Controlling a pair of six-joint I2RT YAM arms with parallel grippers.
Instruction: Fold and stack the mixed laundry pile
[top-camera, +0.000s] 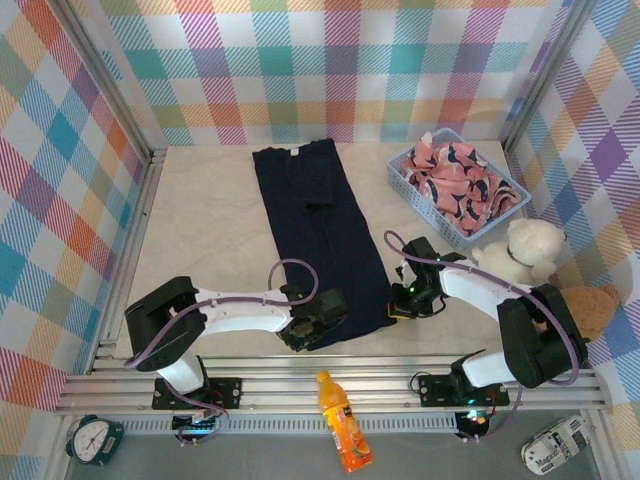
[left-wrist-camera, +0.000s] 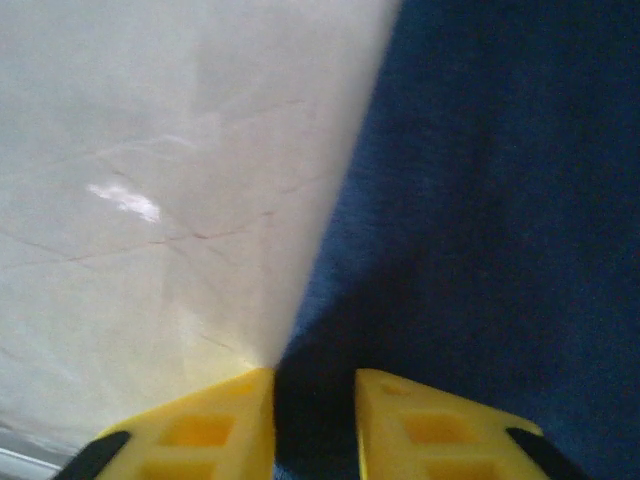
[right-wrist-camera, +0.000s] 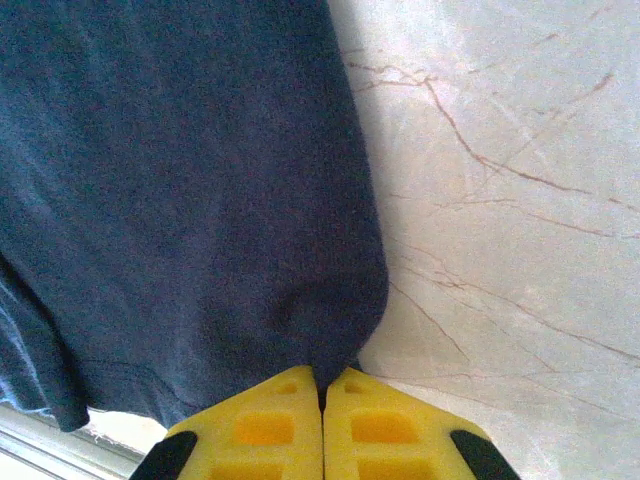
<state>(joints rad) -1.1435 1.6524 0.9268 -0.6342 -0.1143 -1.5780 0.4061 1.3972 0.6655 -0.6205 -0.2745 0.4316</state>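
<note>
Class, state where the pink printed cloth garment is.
Top external view: the pink printed cloth garment lies in the light blue plastic basket, far right of the table, next to the white plush bear.

There's one T-shirt (top-camera: 315, 235), one pink garment (top-camera: 455, 180), one basket (top-camera: 432, 215), two bears now, white (top-camera: 525, 250) and brown (top-camera: 595, 310), one bottle (top-camera: 340, 425), one clock (top-camera: 93, 438), one white gadget (top-camera: 553, 447), two arms, left (top-camera: 240, 310), right (top-camera: 480, 285)
</note>
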